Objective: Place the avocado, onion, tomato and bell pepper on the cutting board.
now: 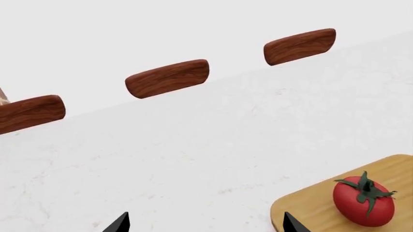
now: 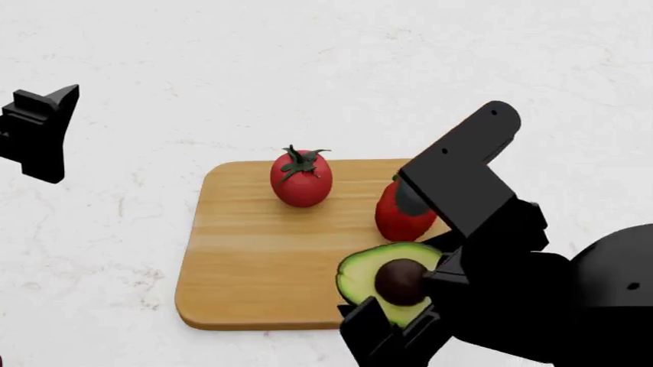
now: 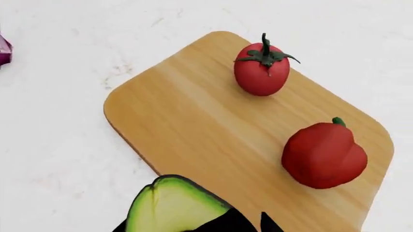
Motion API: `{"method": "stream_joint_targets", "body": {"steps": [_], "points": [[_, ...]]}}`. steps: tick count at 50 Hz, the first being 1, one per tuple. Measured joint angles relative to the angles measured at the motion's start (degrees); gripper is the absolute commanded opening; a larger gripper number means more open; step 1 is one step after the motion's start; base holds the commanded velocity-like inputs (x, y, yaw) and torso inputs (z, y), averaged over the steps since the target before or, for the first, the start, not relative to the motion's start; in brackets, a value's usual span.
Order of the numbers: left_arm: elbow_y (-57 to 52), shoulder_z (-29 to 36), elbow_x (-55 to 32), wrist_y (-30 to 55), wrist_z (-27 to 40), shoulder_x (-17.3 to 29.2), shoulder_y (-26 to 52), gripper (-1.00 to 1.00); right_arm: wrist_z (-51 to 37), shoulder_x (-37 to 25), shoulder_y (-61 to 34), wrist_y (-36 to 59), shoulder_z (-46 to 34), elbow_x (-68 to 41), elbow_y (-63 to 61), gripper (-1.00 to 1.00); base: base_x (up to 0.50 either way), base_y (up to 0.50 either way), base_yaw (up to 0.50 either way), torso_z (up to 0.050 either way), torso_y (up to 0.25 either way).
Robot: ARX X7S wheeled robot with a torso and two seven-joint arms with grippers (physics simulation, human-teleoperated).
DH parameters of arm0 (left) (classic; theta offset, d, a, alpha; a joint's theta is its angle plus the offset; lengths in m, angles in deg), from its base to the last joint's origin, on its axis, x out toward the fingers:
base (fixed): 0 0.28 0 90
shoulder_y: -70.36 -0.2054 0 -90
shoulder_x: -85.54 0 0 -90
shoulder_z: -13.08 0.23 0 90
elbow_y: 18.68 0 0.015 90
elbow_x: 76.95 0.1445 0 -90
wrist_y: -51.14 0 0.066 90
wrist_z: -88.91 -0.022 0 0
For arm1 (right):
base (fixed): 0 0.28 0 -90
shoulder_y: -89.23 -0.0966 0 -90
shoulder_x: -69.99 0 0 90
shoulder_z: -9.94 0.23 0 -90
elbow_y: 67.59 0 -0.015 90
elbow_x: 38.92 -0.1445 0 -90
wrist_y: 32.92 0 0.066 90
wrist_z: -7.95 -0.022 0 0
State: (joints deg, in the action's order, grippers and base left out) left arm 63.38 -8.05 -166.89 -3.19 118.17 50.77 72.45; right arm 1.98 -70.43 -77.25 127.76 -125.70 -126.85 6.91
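Cutting board [image 2: 255, 252]: light wood, laid flat on a white marbled counter [image 2: 337, 69]; taken as landmark.
Tomato [image 2: 301, 177]: stood upright on the board near its far edge.
Bell pepper [image 2: 403, 212]: set on the board beside the tomato, partly hidden behind the right arm.
Avocado [image 2: 383, 279]: halved, pit outward, gripped by the right gripper [image 2: 393, 325] over the board's near right corner, jaws closed on it.
Onion [image 3: 4, 49]: a purple sliver is seen off the board, at the right wrist view's edge.
Left gripper [image 1: 203, 223]: held off the board, over bare counter; fingertips spread apart, nothing held.
Three wooden chair backs: seen in a row along the counter's far edge, beyond the board.
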Motion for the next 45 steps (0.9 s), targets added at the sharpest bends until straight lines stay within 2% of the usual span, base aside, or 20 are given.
{"method": "stream_joint_targets", "body": {"steps": [20, 45], "points": [[-0.42, -0.3, 0.0, 0.0, 0.26, 0.24, -0.21, 1.0, 5.25, 2.92, -0.71, -1.59, -3.56, 9.37, 6.72, -1.0, 0.0, 0.0, 0.0, 0.0, 0.0], [-1.06, -0.95, -0.33, 0.32, 0.64, 0.73, 0.14, 1.0, 6.8, 3.74, 0.81, -3.2, -5.55, 12.62, 9.4, -1.0, 0.0, 0.0, 0.0, 0.0, 0.0]]}}
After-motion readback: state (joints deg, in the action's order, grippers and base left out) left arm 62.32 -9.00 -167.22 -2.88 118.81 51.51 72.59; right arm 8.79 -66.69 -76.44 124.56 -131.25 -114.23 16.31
